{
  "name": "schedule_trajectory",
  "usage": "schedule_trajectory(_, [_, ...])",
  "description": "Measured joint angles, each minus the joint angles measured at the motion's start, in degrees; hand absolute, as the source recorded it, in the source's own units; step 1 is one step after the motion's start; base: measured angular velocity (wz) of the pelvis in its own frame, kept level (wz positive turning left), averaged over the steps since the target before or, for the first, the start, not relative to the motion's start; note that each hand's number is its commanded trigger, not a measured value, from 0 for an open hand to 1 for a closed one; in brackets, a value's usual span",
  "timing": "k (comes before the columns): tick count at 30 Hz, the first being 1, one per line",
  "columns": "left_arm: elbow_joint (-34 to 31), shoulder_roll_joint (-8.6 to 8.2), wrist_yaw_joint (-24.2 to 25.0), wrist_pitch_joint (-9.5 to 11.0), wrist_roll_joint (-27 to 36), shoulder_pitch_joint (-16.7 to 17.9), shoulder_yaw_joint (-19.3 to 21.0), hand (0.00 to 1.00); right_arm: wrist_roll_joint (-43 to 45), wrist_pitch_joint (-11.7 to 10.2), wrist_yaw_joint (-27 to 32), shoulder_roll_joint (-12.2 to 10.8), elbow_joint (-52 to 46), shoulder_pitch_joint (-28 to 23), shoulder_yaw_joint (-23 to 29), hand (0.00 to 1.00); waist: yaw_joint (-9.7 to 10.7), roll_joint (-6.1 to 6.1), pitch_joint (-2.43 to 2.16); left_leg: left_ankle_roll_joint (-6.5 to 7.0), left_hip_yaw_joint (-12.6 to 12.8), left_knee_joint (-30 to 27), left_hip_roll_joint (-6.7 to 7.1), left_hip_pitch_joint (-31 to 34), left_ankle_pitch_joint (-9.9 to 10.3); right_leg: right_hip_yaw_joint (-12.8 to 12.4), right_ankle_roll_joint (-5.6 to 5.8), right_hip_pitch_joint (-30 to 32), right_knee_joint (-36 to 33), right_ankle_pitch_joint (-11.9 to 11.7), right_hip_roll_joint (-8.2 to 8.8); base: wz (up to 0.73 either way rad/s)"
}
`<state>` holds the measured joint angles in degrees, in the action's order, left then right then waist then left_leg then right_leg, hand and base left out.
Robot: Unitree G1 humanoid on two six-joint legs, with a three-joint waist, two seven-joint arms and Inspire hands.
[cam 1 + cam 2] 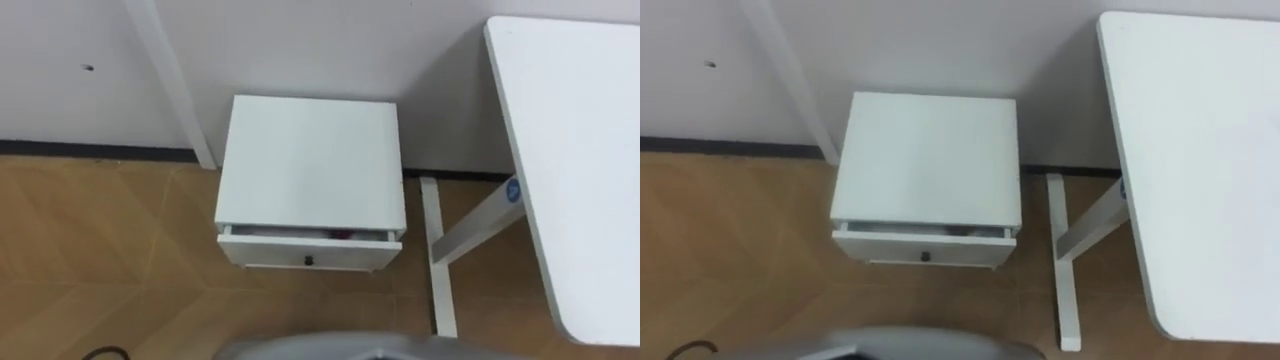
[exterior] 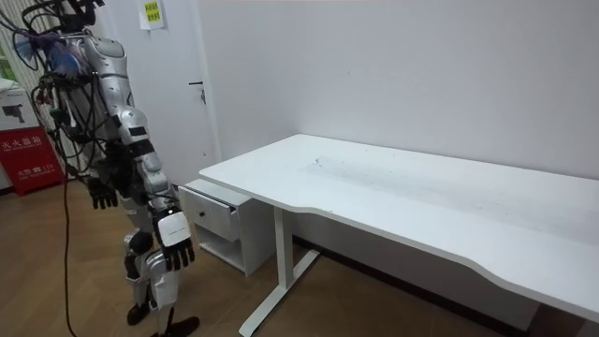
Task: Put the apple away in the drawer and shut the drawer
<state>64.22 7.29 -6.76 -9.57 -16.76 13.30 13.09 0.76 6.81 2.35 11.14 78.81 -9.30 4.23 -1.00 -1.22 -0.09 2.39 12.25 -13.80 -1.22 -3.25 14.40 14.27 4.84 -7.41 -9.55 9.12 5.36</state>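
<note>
White cabinet [image 1: 310, 165] is seen against the far wall, left of the tabletop [image 1: 570, 150], with its drawer [image 1: 310, 250] open by a narrow gap. A dark red spot, judged to be the apple [image 1: 340, 234], is glimpsed in that gap, just right of the middle. In the room view both hands are seen hanging beside the body, well apart from the drawer: the left hand [image 2: 103, 192] and the right hand [image 2: 176, 248], each with fingers relaxed and nothing held.

Only the closing push is judged to be left. Trouble could be caused by a push given off centre, by which the drawer could be skewed and jammed, or the cabinet shifted. If the apple is sitting high, it could be caught under the cabinet's top. The leg [image 1: 437, 250] on the right could be struck by the right arm when the drawer is reached for.
</note>
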Motion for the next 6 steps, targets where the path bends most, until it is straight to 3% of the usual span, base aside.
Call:
schedule_trajectory(4, [1.0,-0.04,0.1,-0.5,0.4,0.2,-1.0,0.0,0.0,1.6,0.0,-0.6,1.3,0.0,1.6,0.0,1.3,0.37,0.42,0.0,0.0,0.4,0.19,-1.0,0.0,0.1,-0.04,-0.7,0.0,0.1,0.13,-0.03])
schedule_trajectory(6, [1.0,-0.05,0.1,-0.5,0.4,0.0,-2.0,0.0,-0.4,2.1,0.0,-0.7,1.3,0.2,1.6,0.0,1.7,0.55,0.38,0.0,0.0,1.3,0.25,-1.4,0.0,0.0,-0.05,-0.9,0.0,0.1,0.12,-0.08])
